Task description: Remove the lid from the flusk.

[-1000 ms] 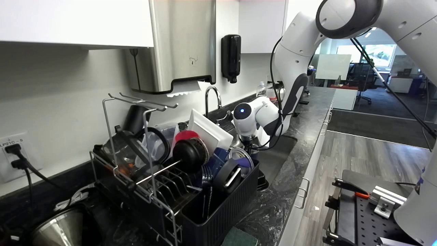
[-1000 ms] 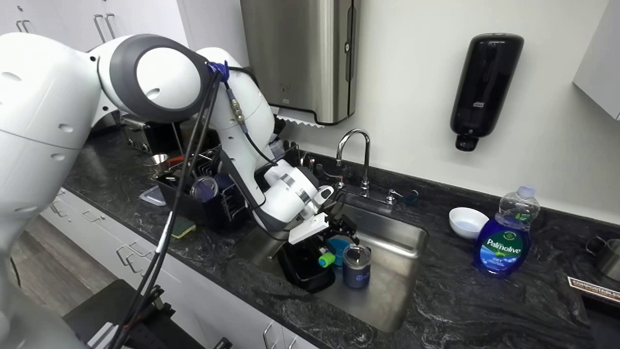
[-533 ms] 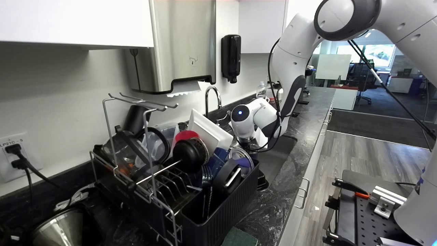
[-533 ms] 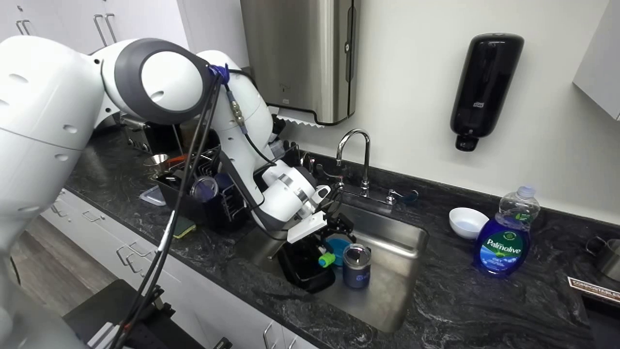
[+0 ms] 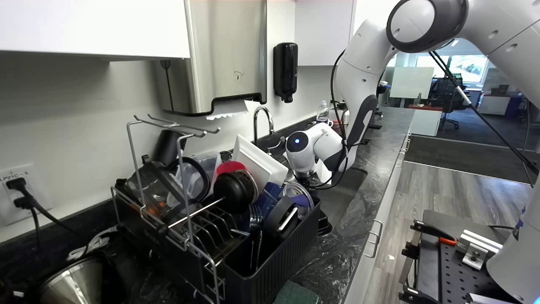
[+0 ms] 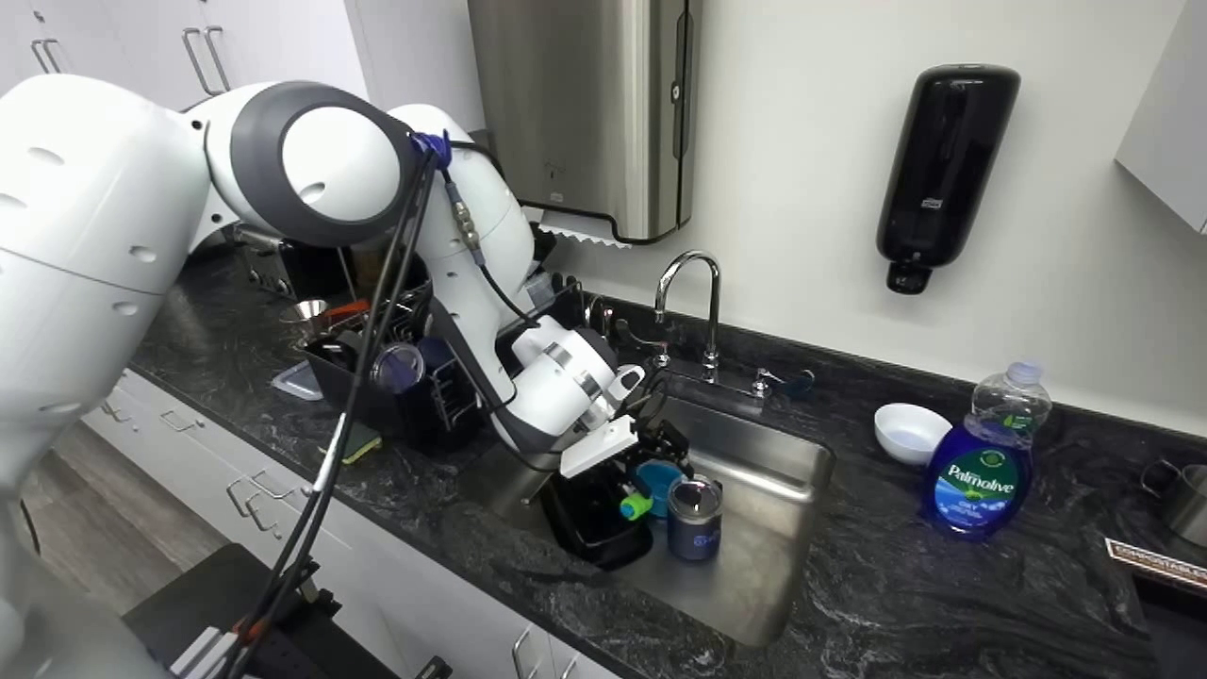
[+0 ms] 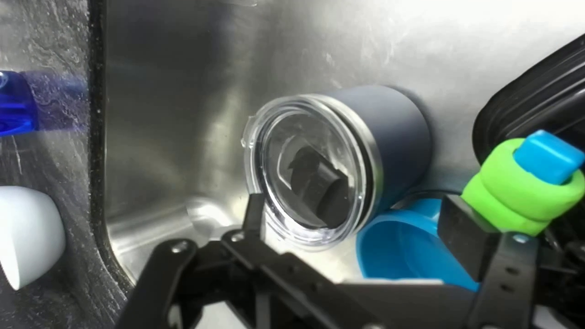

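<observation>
- There was one flask (image 7: 397, 132), with one clear lid (image 7: 306, 171) on it.
- There was one sink (image 6: 754, 571), with one tap (image 6: 714, 311) and two handles (image 6: 773, 379).
- One soap bottle (image 6: 981, 481) and one white bowl (image 6: 911, 434) were beside the sink.
- The wall (image 6: 801, 189) had one paper towel dispenser (image 6: 585, 123), one black dispenser (image 6: 948, 170) and one outlet (image 5: 38, 185) with two plugs (image 5: 17, 184).
- There were one dish rack (image 5: 185, 259), one sponge (image 5: 296, 293) and one robot arm (image 6: 104, 189).
</observation>
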`<state>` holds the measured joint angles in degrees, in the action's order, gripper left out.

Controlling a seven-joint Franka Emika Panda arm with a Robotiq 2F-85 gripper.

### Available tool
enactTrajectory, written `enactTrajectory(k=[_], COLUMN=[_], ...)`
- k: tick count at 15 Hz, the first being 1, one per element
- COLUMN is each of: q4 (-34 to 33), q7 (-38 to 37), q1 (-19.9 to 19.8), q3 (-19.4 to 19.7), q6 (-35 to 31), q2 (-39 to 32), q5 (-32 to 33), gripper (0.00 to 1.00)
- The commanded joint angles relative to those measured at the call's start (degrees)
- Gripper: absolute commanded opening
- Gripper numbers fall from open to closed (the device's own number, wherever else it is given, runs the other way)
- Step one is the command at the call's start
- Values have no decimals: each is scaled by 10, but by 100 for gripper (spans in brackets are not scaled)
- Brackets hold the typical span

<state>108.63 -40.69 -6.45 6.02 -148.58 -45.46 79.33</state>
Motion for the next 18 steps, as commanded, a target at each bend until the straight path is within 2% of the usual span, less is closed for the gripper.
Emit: enactTrajectory(k=[1, 3, 11, 13, 18], q4=[-5, -3, -1, -1, 0], q7=[16, 16, 13, 13, 15], q1=[-2, -2, -1, -1, 0], q3=[3, 4, 5, 5, 4], q6=[-8, -7, -6, -6, -4], q2=[-5, -5, -3, -3, -1], q5=[-6, -6, -6, -6, -7], gripper=[70, 61, 5, 0, 2])
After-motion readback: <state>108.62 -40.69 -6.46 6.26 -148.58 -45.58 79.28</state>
